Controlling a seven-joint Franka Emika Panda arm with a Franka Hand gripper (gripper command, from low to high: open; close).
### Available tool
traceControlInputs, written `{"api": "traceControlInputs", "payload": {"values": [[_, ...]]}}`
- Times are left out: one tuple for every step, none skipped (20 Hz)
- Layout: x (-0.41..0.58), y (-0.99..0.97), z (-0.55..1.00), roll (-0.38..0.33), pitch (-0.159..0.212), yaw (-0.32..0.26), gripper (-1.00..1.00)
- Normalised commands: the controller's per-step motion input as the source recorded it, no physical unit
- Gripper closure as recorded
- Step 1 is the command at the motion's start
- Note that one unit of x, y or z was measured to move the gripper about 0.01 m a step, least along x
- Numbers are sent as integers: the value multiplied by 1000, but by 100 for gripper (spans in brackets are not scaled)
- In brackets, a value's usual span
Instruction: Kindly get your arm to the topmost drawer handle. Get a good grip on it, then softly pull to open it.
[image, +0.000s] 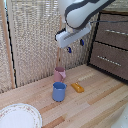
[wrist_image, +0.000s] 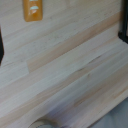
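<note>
The topmost drawer handle (image: 116, 31) is a thin silvery bar on a dark brown drawer front at the exterior view's right. The arm (image: 80, 12), glossy white, reaches in from the top. Its gripper (image: 75, 46) hangs over the wooden counter, to the left of the drawers and well apart from the handle. Both blue fingertips (image: 69, 50) are spread wide, so the gripper is open and holds nothing. In the wrist view the gripper (wrist_image: 62, 37) looks down on wood and an orange object, with dark fingers (wrist_image: 123, 27) at the picture's edges. The handle is out of the wrist view.
A lower drawer handle (image: 107, 58) sits below the top one. Under the gripper stand a pink cup (image: 59, 74) and a blue cup (image: 59, 91), with an orange object (image: 77, 87) (wrist_image: 32, 9) beside them. A patterned plate (image: 20, 116) lies at the near left. A reed screen (image: 35, 40) backs the counter.
</note>
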Motion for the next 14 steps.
{"api": "traceControlInputs", "payload": {"values": [[-31,-97,-71,-365,-4,191,-100],[-23,-97,-71,-365,-7,190,-100],[-20,-97,-74,-365,-15,189,-100],[0,-97,-83,-363,-42,189,-100],[0,-89,-66,-346,-92,184,-100],[20,-63,0,-310,-116,181,-100],[111,-29,137,-244,-117,186,-100],[100,-31,271,-197,-128,199,-100],[129,-29,389,-160,-134,205,-100],[149,-23,411,-152,-134,206,-100],[143,-26,411,-150,-134,207,-100],[146,-26,411,-152,-134,205,-100],[163,-31,377,-168,-126,191,-100],[214,-49,349,-183,-116,169,-100]]}}
